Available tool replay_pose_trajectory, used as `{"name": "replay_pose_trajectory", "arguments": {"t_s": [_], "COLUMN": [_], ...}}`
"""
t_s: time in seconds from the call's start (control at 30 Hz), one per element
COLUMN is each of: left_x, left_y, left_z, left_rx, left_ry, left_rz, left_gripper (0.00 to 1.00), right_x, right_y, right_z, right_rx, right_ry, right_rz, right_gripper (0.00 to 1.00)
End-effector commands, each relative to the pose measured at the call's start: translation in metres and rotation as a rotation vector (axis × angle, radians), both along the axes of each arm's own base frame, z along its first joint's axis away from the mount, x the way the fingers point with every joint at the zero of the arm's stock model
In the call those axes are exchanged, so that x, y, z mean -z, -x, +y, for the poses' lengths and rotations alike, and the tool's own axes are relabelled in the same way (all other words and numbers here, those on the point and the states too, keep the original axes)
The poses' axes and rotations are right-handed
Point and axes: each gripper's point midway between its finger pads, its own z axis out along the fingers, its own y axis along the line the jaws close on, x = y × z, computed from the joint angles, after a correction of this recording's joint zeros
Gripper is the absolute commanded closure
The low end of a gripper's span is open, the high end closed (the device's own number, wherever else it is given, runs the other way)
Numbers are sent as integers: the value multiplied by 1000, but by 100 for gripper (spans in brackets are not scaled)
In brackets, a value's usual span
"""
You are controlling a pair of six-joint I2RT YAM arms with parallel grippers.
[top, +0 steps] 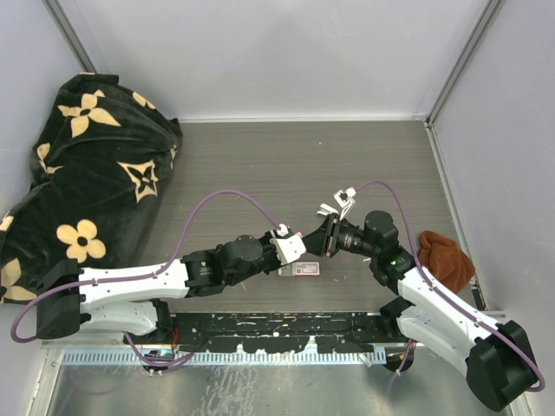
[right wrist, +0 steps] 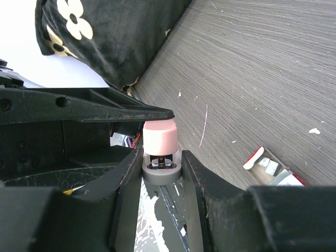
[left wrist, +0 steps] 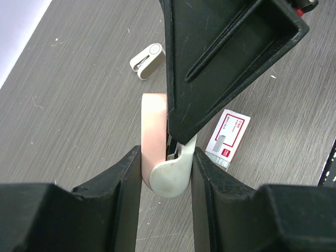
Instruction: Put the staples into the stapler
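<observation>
At the far left of the overhead view, a black fabric with cream flowers (top: 87, 173) lies heaped on the grey wood-grain worktop (top: 260, 156). Right of it, near the middle, the left gripper (left wrist: 166, 157) is clamped on a small white-and-pink plastic stapler (right wrist: 160, 137), its rounded white end held between the fingers.

Just below the stapler in that view lies the flat white box of staples with a red label (left wrist: 227, 136). It rests on the worktop and neither arm touches it. The right wrist view shows its open end with staples inside.

Next to the right, the right gripper (right wrist: 161, 160) meets the same stapler from the opposite side. Its fingers press against the pale body under the pink part, so it looks closed on it. Above and to the right a second small white stapler (top: 342, 201) sits apart, and further right lies a brown cloth (top: 447, 258).

The step in hand seems to be passing the stapler from the left gripper to the right. The next move calls for the left gripper to open and back away. The right gripper must then keep hold of the stapler.
</observation>
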Motion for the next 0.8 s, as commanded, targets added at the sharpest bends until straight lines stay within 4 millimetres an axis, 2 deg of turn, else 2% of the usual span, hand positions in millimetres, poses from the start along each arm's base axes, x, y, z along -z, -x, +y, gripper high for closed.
{"name": "replay_pose_trajectory", "arguments": {"t_s": [0.0, 0.03, 0.07, 0.1, 0.17, 0.23, 0.27, 0.43, 0.5, 0.6, 0.67, 0.77], "left_x": [-29, -30, -31, -31, -33, -38, -38, -54, -61, -69, -71, -63], "left_y": [-1, -1, -1, -1, 1, 4, 5, 12, 6, -5, -7, -11], "left_z": [-10, -9, -9, -8, -6, -1, 3, 26, 38, 53, 56, 54], "left_rx": [-4, -11, -18, -23, -25, -33, -40, -85, -134, -230, -292, -390], "left_ry": [117, 124, 133, 142, 159, 184, 192, 311, 381, 448, 444, 388], "left_rz": [-11, -5, 2, 9, 24, 41, 51, 132, 228, 434, 538, 632], "left_gripper": [98, 88, 73, 61, 46, 23, 16, 7, 4, 5, 5, 5], "right_x": [-9, -9, -9, -9, -10, -11, -11, -12, -11, -6, -5, -4], "right_y": [-1, -1, -2, -2, -4, -6, -7, -14, -18, -25, -29, -31], "right_z": [2, 2, 1, 1, 1, 1, 2, 3, 3, 5, 8, 17], "right_rx": [-19, -17, -15, -14, -12, -12, -13, -18, -14, 3, 21, 25], "right_ry": [-19, -17, -16, -14, -12, -8, -5, 9, 27, 87, 128, 180], "right_rz": [-61, -66, -75, -85, -110, -141, -157, -258, -317, -426, -485, -558], "right_gripper": [87, 96, 99, 99, 99, 99, 99, 99, 99, 100, 99, 99]}}
